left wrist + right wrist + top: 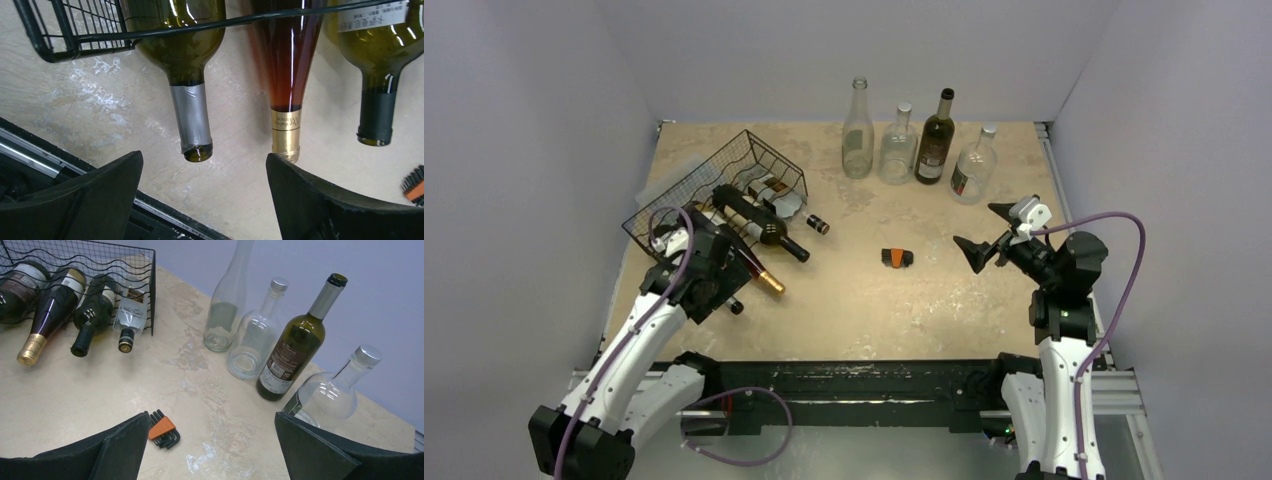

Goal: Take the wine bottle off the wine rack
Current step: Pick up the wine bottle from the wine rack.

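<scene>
Top view: the upper left is being taken up by the wine rack [686, 180], with bottle necks being pushed out past its lower-right edge. The upper centre is being blocked by four standing bottles [935, 140]. The middle is being kept bare, broken only by a hex key set [896, 257].

Left wrist view: narrow strips of table are being shown between the silver-foiled neck [192, 122], gold-foiled neck [286, 132] and black-capped neck [376, 117]. The bottle shoulders are being crossed by a rack wire [200, 25].

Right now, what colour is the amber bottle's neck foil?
Gold foil, best seen in left wrist view.
</scene>
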{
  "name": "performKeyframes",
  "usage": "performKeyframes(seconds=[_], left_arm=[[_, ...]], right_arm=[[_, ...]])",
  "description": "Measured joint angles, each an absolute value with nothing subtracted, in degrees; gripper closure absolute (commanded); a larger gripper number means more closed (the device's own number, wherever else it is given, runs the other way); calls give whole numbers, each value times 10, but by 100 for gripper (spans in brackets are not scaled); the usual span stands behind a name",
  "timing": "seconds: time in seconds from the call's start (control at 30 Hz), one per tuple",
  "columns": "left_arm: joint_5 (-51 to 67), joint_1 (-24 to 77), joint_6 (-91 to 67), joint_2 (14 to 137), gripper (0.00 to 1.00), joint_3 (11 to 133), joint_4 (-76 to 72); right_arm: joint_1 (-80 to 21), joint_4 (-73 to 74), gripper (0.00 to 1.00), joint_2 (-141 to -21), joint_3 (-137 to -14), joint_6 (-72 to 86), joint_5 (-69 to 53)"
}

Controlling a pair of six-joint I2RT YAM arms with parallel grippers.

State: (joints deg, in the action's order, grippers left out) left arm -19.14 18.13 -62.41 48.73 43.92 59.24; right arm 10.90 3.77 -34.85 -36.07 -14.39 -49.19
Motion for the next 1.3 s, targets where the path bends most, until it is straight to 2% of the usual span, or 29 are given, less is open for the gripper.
performKeyframes(seconds=[0.47, 1.07, 1.3], left_arm=[[-214, 181, -623, 577, 12, 416, 533], [-209, 181, -589, 560, 12, 401, 522], [-201, 181, -571, 541, 18, 390, 514]], right_arm=[[109, 33, 1, -348, -356, -144, -492], [109, 24, 1, -345, -351, -143, -496], [109, 21, 1, -349, -351, -142, -505]])
